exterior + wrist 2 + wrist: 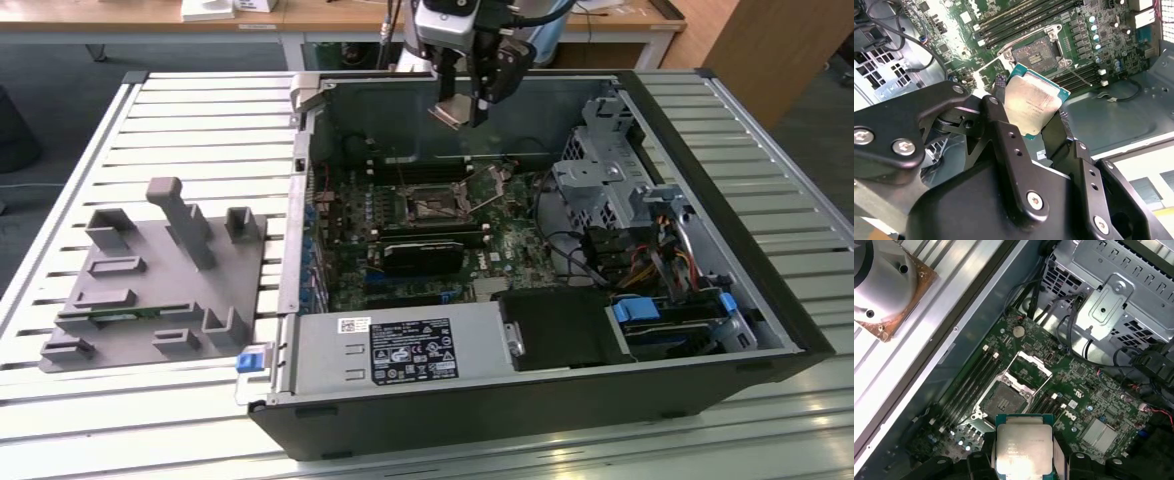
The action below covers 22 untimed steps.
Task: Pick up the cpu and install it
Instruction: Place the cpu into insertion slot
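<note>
One cpu point(1033, 100) gripped in pincer point(1030, 104), above motherboard point(1089, 390) inside open case point(534, 410).

Workshop-lab: slatted metal bench point(200, 110), opened computer case point(534, 410), desks point(347, 15) behind.

One cpu point(1036, 97), one gripper point(1029, 111) with two black fingers point(1004, 137). One slatted table point(200, 120) bearing one open computer case point(534, 410) and one grey fixture tray point(134, 300). Inside the case: one green motherboard point(400, 190), one silver-framed socket point(1004, 400), one coin battery point(1018, 331), one labelled power supply point(400, 350)
</note>
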Tool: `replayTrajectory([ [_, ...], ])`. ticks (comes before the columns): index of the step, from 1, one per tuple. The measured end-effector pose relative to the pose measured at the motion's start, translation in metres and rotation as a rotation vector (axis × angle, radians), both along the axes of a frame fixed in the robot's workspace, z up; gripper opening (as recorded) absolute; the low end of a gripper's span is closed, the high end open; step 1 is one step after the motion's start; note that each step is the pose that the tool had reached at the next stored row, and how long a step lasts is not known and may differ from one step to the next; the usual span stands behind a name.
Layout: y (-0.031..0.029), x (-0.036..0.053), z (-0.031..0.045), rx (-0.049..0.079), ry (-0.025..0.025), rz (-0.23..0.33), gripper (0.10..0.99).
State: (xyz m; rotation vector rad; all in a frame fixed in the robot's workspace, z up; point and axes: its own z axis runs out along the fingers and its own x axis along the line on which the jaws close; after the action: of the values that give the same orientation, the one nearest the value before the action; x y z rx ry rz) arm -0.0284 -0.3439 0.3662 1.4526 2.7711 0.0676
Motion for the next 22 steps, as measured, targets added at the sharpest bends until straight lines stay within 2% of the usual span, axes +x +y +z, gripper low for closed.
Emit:
replayTrajectory([
  [12,0.0002,0.0,-0.0005,0.0,0.0,-0.048,0.541],
  [16,0.0004,0.0,-0.0011,0.0,0.0,-0.099,0.541],
  [22,0.0004,0.0,-0.0022,0.0,0.0,-0.206,0.541],
])
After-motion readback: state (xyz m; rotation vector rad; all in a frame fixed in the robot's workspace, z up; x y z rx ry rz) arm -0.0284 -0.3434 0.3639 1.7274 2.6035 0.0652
